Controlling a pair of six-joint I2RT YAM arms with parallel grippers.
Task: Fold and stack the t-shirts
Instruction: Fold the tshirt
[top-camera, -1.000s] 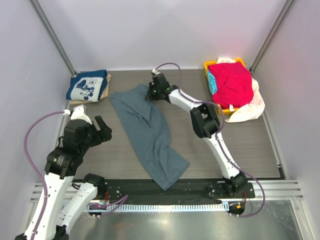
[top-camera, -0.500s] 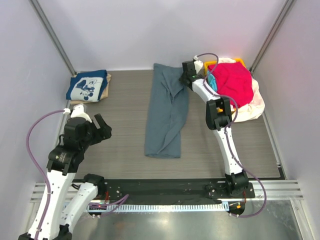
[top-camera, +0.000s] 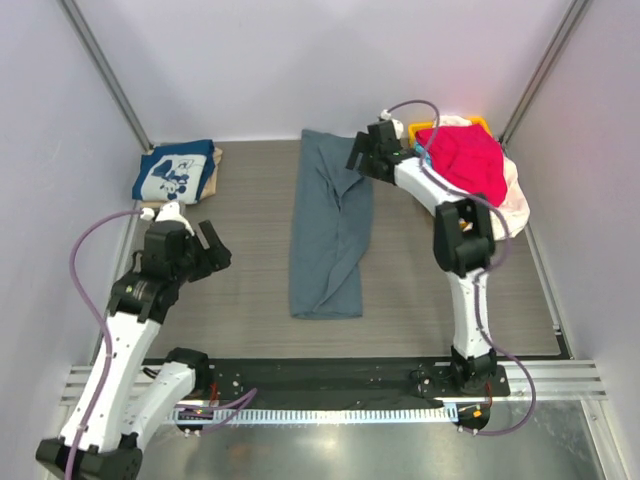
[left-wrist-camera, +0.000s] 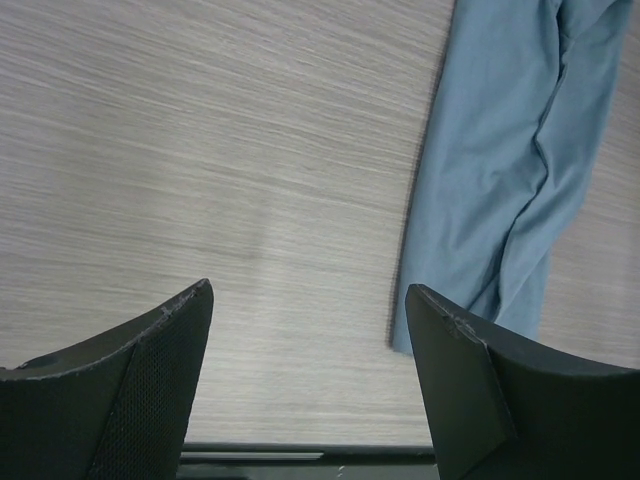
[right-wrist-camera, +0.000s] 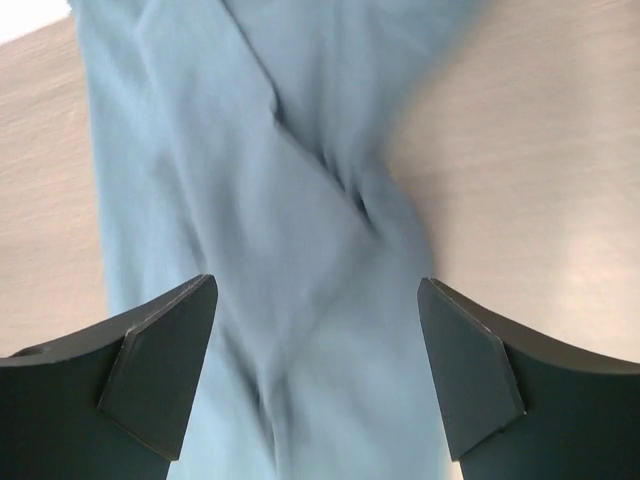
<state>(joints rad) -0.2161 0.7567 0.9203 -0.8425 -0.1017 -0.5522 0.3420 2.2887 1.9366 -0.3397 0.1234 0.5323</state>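
While the slate blue-grey t-shirt (top-camera: 328, 240) lies as a long, narrow, creased strip down the middle of the table (top-camera: 250, 300), its far end near the back wall and its near hem close to the table's front edge, neither pincer has hold of it. The right gripper (top-camera: 360, 160) hangs over the far end with its fingers spread and nothing between them. Its wrist view is blurred, but the tips are clear of the cloth. The left gripper (top-camera: 212, 250) is likewise released, over bare wood and well apart from the shirt's near left corner.

The main risk, as I judge it, is the bunching. The body is doubled over itself with a ridge running along it, so a pinch there may catch several layers, and any fold made from this shape would lock the creases in. A pull from the far end alone would likely drag the whole strip instead of spreading it, since nothing pins the near hem.

The right arm also reaches past the yellow basket (top-camera: 421, 129), where the red t-shirt (top-camera: 462, 160) and a cream t-shirt (top-camera: 510, 200) spill over the rim. A sweeping elbow could snag them. The folded navy t-shirt (top-camera: 172, 172) at the far left sits clear of both arms
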